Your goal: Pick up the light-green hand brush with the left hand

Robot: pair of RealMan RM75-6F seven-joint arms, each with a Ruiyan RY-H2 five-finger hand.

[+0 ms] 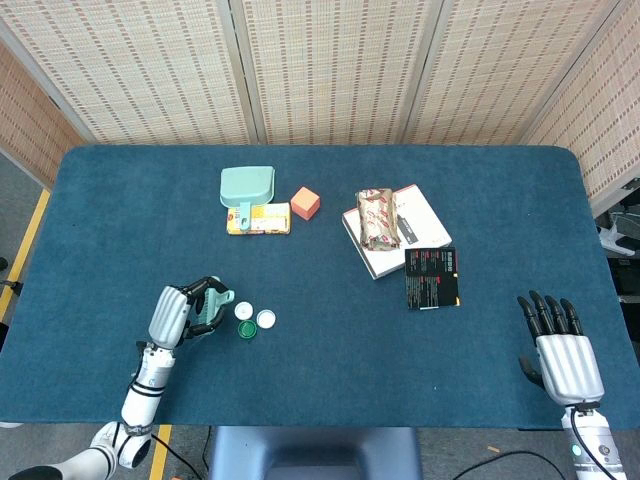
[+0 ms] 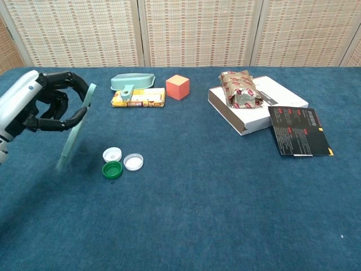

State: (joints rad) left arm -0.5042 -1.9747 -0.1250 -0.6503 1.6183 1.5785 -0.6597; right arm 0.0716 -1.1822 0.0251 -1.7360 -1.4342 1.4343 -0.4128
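The left hand (image 2: 34, 104) gripped the light-green plastic hand brush (image 2: 75, 129) by its handle, fingers curled around it, and held it clear above the dark blue felt-covered table (image 2: 197, 203), hanging steeply with the bristle end down. It hung just left of three small round bottle caps (image 2: 121, 162), two white and one green. The right hand (image 1: 562, 350) rested near the table's front right corner, fingers spread and holding nothing.
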